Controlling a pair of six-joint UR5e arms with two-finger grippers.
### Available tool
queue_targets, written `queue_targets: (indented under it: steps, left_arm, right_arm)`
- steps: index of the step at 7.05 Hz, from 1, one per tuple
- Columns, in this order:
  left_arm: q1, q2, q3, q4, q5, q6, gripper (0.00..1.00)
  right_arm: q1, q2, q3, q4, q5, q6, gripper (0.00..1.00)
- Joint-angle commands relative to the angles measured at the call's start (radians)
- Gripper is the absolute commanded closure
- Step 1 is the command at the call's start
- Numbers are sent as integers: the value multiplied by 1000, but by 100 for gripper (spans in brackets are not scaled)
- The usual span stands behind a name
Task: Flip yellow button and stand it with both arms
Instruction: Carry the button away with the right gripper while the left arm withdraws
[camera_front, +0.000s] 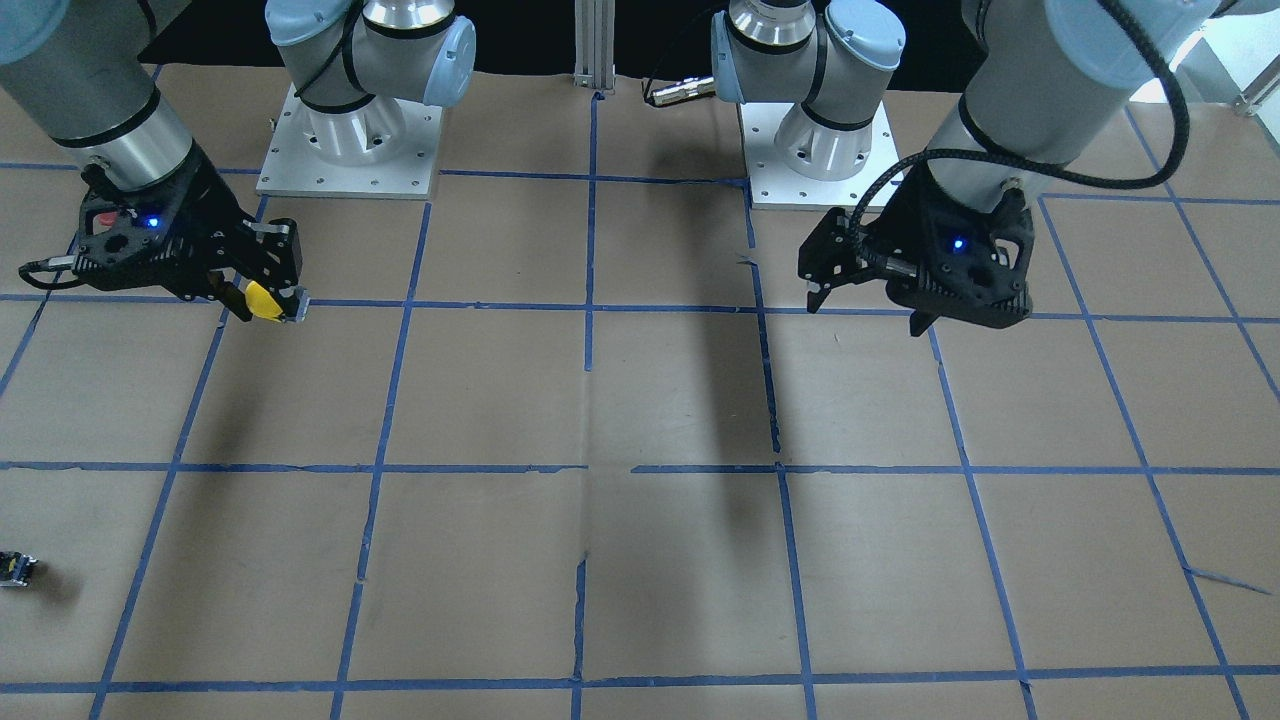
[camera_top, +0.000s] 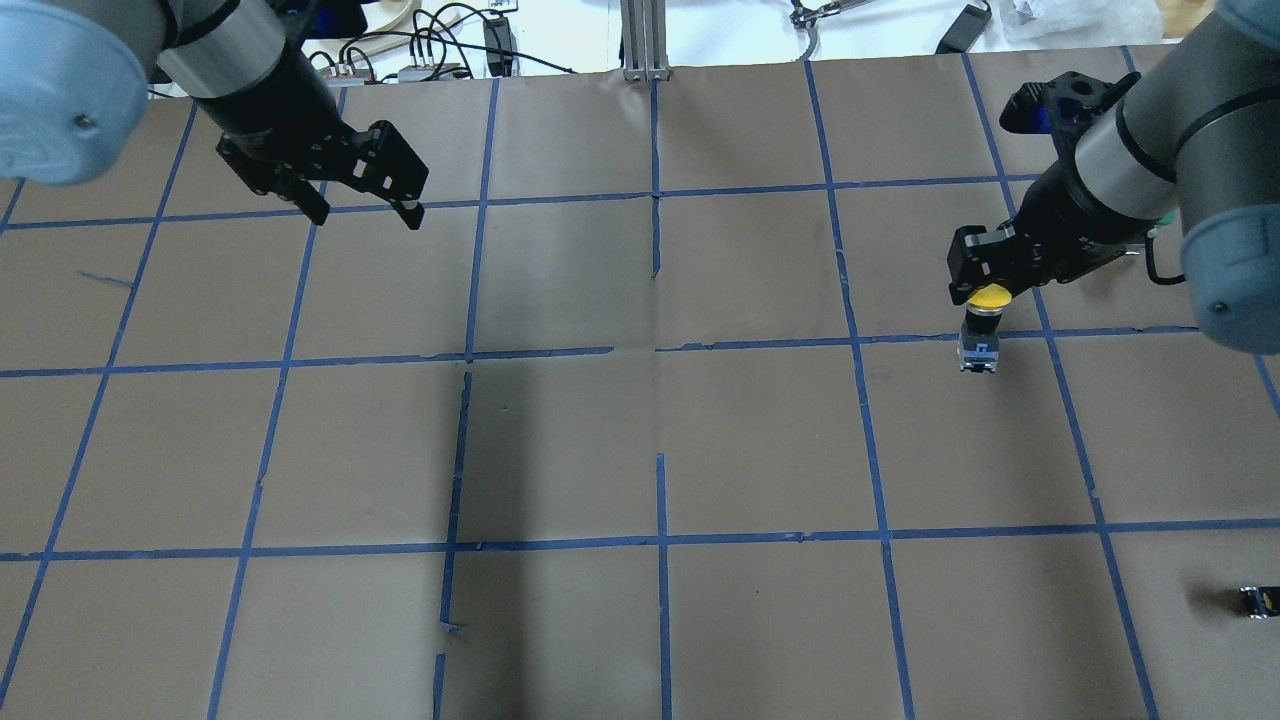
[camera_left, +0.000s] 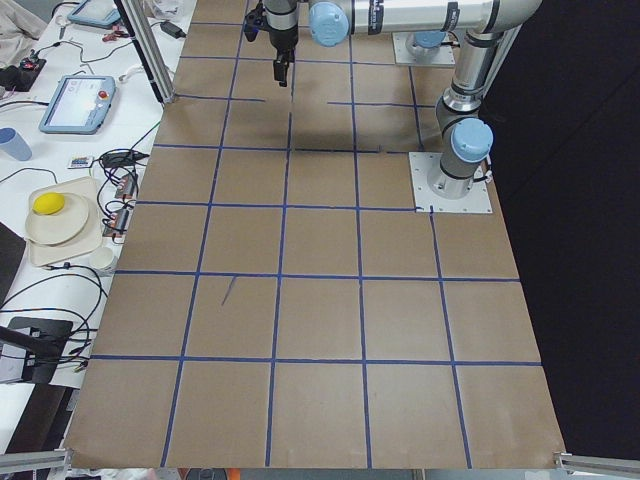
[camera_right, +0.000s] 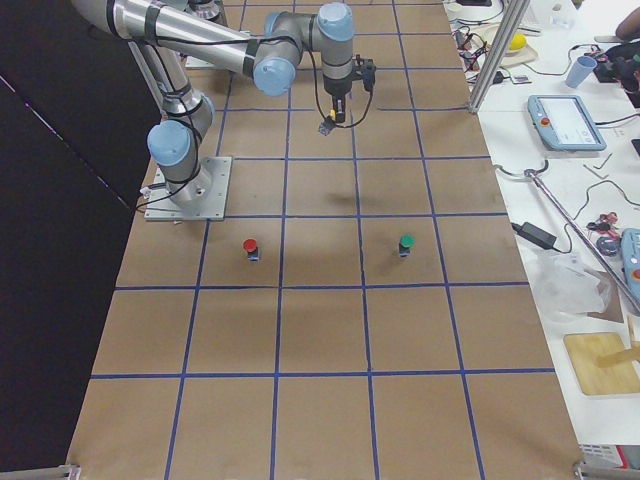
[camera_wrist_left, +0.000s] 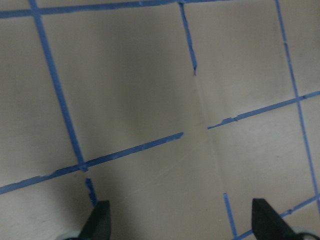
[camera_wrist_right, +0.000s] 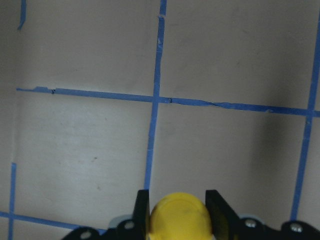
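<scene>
Room aplenty between right hand (camera_top: 985, 300), clamped on yellow button (camera_top: 979, 345), seemingly aloft, and left hand (camera_top: 365, 215), jaws apart.

— What carries it all?
— A table (camera_top: 640, 450) under brown paper, squared off with blue tape (camera_top: 660, 541).
— And on it?
— Two metal base plates (camera_front: 300, 180) (camera_front: 765, 190) at the robot's side. A red button (camera_right: 250, 246) and a green button (camera_right: 406, 243) stand upright in one row, a square between them.
</scene>
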Motion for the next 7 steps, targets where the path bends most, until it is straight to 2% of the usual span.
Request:
queue_targets:
  steps: [1, 3, 4, 5, 7]
  left_arm:
    - [-20, 1, 32, -63, 187, -108, 0]
    - [-39, 30, 17, -64, 80, -131, 0]
    - [-41, 27, 19, -63, 76, -137, 0]
    - [-41, 21, 17, -61, 79, -142, 0]
    - [-41, 14, 19, -57, 83, -138, 0]
  right_arm:
    - [-148, -12, 35, -19, -4, -353, 88]
    - [-308, -11, 75, -86, 11, -724, 90]
    - [-389, -11, 95, -102, 28, -912, 90]
    - [-471, -3, 110, -96, 99, -1092, 90]
    - [-560, 0, 130, -93, 135, -1338, 90]
